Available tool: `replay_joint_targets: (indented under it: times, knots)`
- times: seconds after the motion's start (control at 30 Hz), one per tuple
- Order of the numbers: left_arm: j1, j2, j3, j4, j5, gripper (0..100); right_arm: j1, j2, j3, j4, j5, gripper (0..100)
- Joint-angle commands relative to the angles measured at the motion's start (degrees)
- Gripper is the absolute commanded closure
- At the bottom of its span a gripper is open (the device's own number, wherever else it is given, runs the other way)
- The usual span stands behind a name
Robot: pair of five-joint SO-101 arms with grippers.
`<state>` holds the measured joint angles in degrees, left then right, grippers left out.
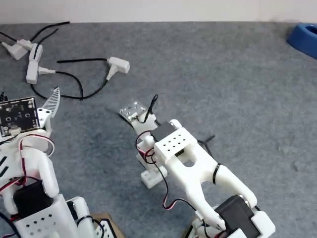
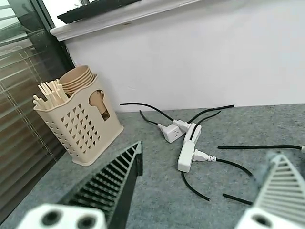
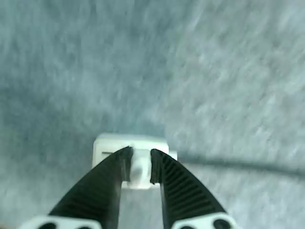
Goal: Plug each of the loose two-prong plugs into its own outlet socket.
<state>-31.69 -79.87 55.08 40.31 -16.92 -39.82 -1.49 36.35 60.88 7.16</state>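
Grey felt-like mat (image 1: 237, 89) covers the table, fuzzy and flat, its far edge meeting a plain white wall (image 2: 190, 57). Right arm (image 1: 193, 163), glossy white printed plastic with red and black wires, stands mid-table tipped down at the mat. Left arm (image 1: 34, 168), same build, sits at the near left corner. A wide stretch of mat lies between the right arm and a blue dish (image 1: 304, 38) at the far right edge. Beige plastic basket (image 2: 81, 129), with triangle cutouts and rounded corners, sits by the wall holding paper cups (image 2: 78, 78) and wooden sticks (image 2: 50, 93). White socket bar (image 1: 33, 65), long and smooth, lies far left among black cords, with one plug seated in its side. Outlet socket with a plug (image 1: 119, 64) seated in it, together a white L-shape, lies just right of that cluster, apart from the bar. Right gripper (image 3: 140, 160) has its black ribbed fingers pinched nearly closed on a small white plug at a boxy white outlet socket, which rests on the mat under the arm, well apart from the socket bar, its cord (image 3: 238, 164) trailing off sideways. Left gripper (image 2: 207, 150) is spread wide with nothing in it, one finger black and one white.
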Motion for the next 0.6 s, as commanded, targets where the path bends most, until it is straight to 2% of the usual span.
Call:
replay_joint_targets:
  times: [0.0,0.1,0.47,0.57]
  knots:
    - [-0.5,0.0,-2.1,0.2,0.4,62,1.9,-1.5,4.9,-5.2,-0.8,99.3]
    - [-0.5,0.0,-2.1,0.2,0.4,62,1.9,-2.9,7.7,-8.0,-0.8,99.3]
    - [-0.4,0.0,-1.5,0.3,0.4,62,2.3,-7.9,10.5,-6.5,-0.7,99.2]
    - [-0.4,0.0,0.1,0.2,0.4,62,3.6,-11.4,9.9,-9.5,-3.3,99.2]
